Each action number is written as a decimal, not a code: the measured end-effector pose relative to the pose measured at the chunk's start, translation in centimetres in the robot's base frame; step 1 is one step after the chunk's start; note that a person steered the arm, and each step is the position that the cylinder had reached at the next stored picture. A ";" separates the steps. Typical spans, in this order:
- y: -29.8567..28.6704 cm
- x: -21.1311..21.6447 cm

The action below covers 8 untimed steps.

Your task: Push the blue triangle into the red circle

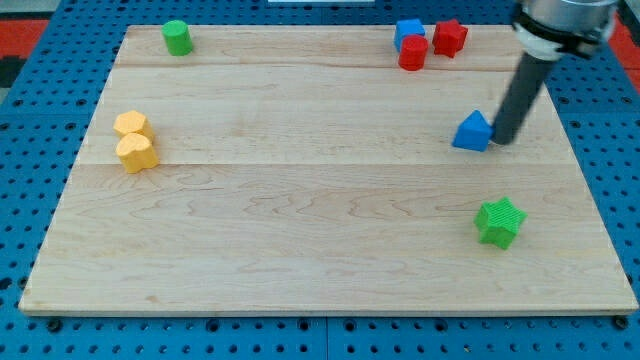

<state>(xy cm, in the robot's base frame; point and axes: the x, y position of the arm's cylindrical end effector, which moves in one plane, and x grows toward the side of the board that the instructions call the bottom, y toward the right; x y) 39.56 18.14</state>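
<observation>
My tip (pixel 499 140) touches the right side of the small blue triangle block (pixel 472 132), right of centre on the pale wooden bench (pixel 300 220). The red circle block (pixel 412 53) sits far up, touching a blue cube (pixel 407 32) and near a red star (pixel 449 37). There is no claw, only the rod.

My tip (pixel 499 139) touches the blue triangle (pixel 472 132) — red circle (pixel 412 53) well above.

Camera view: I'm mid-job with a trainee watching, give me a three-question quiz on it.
1. True or false: my tip is at the right side of the blue triangle.
2. Which block lies nearest the red circle? A) blue cube B) green star C) green cylinder
3. How many yellow blocks are on the board?

Key: 1 true; 2 A; 3 two.
</observation>
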 end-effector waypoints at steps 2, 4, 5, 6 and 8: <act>-3.3 2.2; -9.1 0.0; -9.1 -2.2; -9.6 -3.2; -11.0 -2.7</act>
<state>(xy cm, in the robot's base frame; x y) 36.85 7.11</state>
